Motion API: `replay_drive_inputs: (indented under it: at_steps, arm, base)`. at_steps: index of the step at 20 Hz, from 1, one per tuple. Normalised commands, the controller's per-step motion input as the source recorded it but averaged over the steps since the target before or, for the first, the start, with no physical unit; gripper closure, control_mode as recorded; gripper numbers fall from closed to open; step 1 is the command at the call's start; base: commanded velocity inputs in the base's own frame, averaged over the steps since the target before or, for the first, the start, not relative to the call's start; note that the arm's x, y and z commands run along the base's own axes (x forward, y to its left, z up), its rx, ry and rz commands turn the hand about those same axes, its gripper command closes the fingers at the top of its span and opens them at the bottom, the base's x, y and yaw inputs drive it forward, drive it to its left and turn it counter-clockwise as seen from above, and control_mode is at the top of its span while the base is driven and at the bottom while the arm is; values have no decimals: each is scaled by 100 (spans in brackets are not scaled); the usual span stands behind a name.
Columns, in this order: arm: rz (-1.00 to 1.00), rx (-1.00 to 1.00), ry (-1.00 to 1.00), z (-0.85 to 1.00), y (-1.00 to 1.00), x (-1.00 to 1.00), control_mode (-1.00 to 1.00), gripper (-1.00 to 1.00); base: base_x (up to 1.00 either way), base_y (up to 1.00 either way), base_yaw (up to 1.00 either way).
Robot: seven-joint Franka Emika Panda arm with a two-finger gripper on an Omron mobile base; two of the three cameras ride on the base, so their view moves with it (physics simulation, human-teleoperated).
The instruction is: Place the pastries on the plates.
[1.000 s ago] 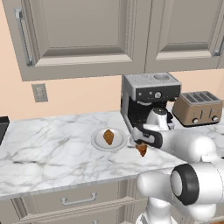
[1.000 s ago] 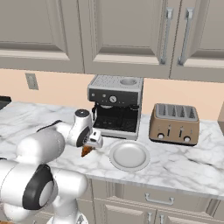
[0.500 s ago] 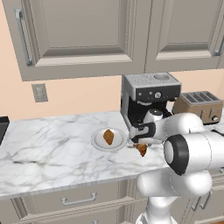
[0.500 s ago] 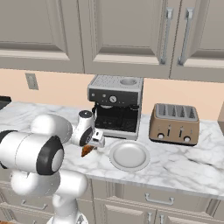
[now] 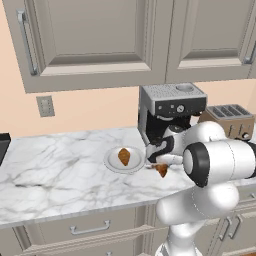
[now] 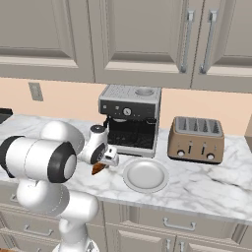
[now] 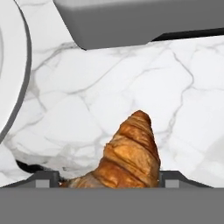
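Gripper [image 6: 101, 166] clenched on 2nd pastry [image 7: 129, 153], still beside the empty plate [image 6: 145, 175] right of it; 1st pastry [image 5: 124, 156] already plated; delivery looks imminent.

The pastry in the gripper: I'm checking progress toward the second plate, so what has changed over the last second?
The arm's big joints swung up; the gripper, shut on the held pastry, barely moved beside the empty plate. Unchanged: the other pastry on its plate, the coffee machine and the toaster.
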Motion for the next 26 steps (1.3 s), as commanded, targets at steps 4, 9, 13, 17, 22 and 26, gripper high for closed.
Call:
replay_drive_inputs:
  at_steps: [4,9,13,17,22,26]
  arm:
    - [0,0,0,-14,-19,-9,-100,100]
    - [0,1,-7,15,-33,-13,-100,100]
    - [0,0,-4,51,-25,-2,-100,100]
    - [-6,0,3,55,-34,0,-100,100]
    - [-7,0,4,22,-56,-1,-100,100]
    - [-9,0,1,4,-76,-3,-100,100]
  base:
    - [0,0,0]
    - [0,0,0]
    - [0,0,0]
    - [0,0,0]
    - [0,0,0]
    - [0,0,0]
